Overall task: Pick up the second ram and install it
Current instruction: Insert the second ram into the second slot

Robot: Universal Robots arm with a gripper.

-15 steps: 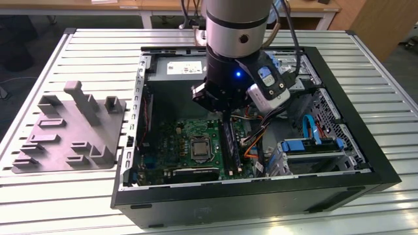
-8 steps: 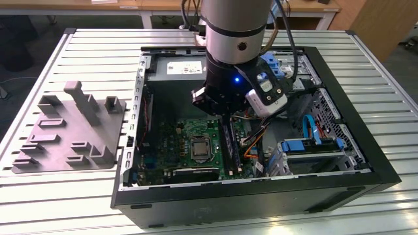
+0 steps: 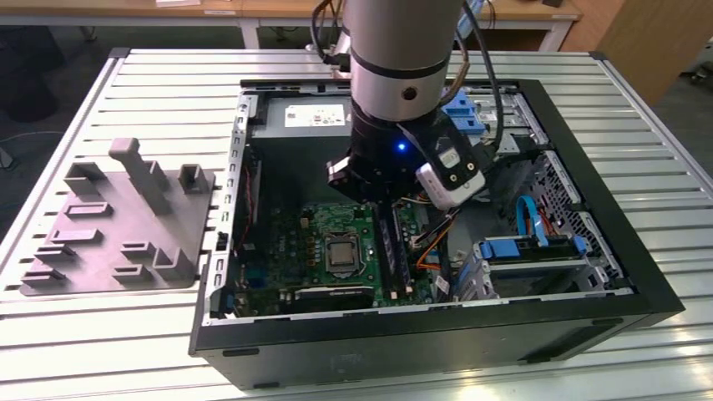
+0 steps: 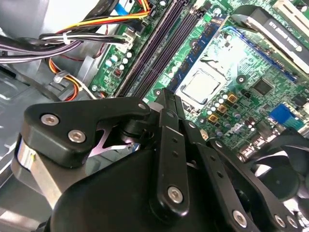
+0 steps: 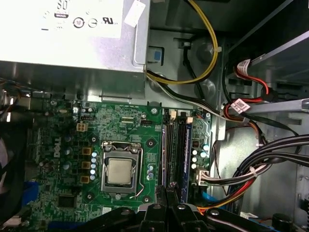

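In the exterior view the arm (image 3: 402,58) hides the far middle of the case (image 3: 423,347) from you. The first wrist view's edge cuts off the gripper (image 5: 169,200). You cannot tell which memory slots (image 5: 175,145) hold a card; they look too thin.

Below the black jaws spreads a green motherboard (image 5: 125,131) with a silver CPU (image 5: 119,171) and black memory slots (image 5: 175,150) nearest them, a yellow cable (image 5: 213,46) farther off, and well apart a grey moulded plate (image 3: 112,242) on the ribbed, silvery-white desk (image 3: 112,334).
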